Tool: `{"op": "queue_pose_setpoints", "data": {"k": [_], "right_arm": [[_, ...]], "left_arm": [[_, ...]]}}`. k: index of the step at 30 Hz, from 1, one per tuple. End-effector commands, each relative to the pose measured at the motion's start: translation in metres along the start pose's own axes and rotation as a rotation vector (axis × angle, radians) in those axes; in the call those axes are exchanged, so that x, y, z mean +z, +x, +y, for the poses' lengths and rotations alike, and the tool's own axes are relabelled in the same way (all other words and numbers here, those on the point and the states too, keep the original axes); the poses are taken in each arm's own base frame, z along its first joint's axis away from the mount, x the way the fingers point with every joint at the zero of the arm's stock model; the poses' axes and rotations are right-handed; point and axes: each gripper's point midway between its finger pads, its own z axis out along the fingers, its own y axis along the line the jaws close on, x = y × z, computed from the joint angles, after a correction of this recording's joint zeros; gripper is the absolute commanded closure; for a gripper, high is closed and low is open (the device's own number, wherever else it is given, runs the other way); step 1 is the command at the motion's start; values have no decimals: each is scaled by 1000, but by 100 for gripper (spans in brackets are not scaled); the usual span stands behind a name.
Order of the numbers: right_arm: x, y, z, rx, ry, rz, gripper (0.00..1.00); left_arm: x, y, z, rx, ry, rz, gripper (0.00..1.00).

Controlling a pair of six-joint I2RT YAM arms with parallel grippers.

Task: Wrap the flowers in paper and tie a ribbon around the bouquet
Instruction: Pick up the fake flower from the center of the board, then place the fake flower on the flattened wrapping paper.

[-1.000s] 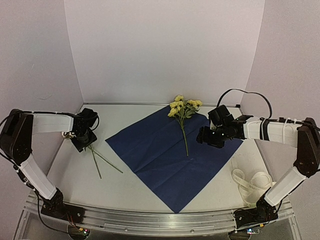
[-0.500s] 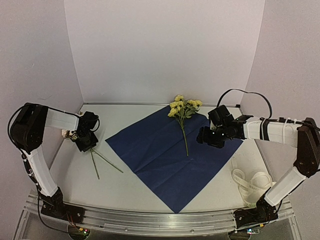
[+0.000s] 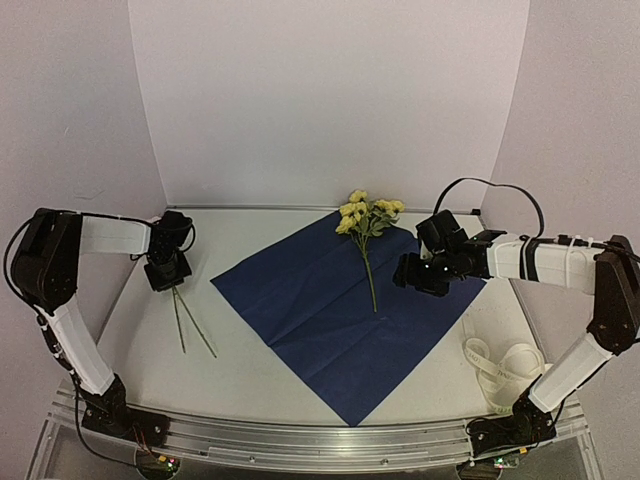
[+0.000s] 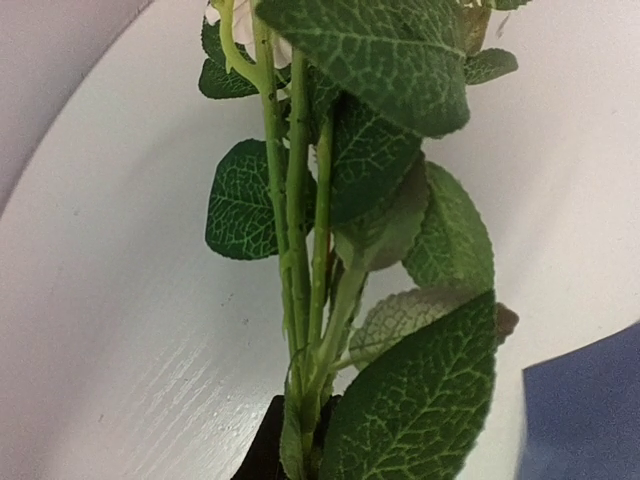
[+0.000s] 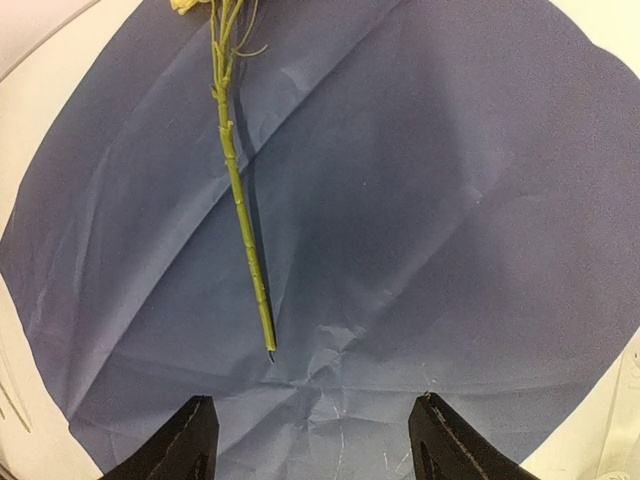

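Left claw (image 3: 165,272) has clamped down since a second ago, and the bare stems trailing out of it have swung round to point more toward the near edge instead of slanting at the paper (image 3: 330,310). It's grasping the leafy sprigs (image 4: 296,260) now. Its wrist view is basically all green stems and veiny leaves right up close. They sit over the white worktop (image 3: 250,380), well left of the blue sheet. Right claw (image 5: 315,445) hangs above the paper with its fingers spread wide, holding nothing. The yellow flower sprig (image 3: 368,235) lies flat on the sheet, blossoms at the far corner and cut end just ahead of those fingers. Ribbon (image 3: 505,365) is loosely coiled on the worktop near the right arm.
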Motion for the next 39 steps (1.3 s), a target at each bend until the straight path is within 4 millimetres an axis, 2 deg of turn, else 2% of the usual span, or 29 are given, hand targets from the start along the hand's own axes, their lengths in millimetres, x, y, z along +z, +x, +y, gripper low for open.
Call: {"op": "queue_pose_setpoints", "data": {"k": [1, 5, 9, 13, 18, 24, 27, 30, 39], "right_arm": [[-13, -17, 6, -5, -15, -56, 32], [-18, -21, 3, 1, 5, -77, 32], [-21, -26, -3, 17, 33, -92, 32], [-25, -30, -13, 44, 56, -105, 32], [-28, -33, -22, 71, 63, -104, 32], [-26, -35, -25, 93, 51, -86, 32], [-23, -35, -22, 95, 41, -73, 32], [-18, -34, -19, 94, 36, -57, 32], [2, -27, -11, 99, 16, 13, 33]], "left_arm": [[-70, -62, -24, 56, 79, -194, 100], [-106, -66, -64, 131, 175, -218, 100], [-132, -49, -126, 206, 288, -199, 100], [-149, -34, -202, 260, 411, -188, 100], [-152, -9, -292, 316, 534, -164, 100], [-148, 24, -376, 319, 691, -126, 100], [-146, 38, -403, 296, 772, -114, 100], [-143, 49, -420, 263, 837, -89, 100], [-136, 69, -446, 235, 960, -9, 100]]}}
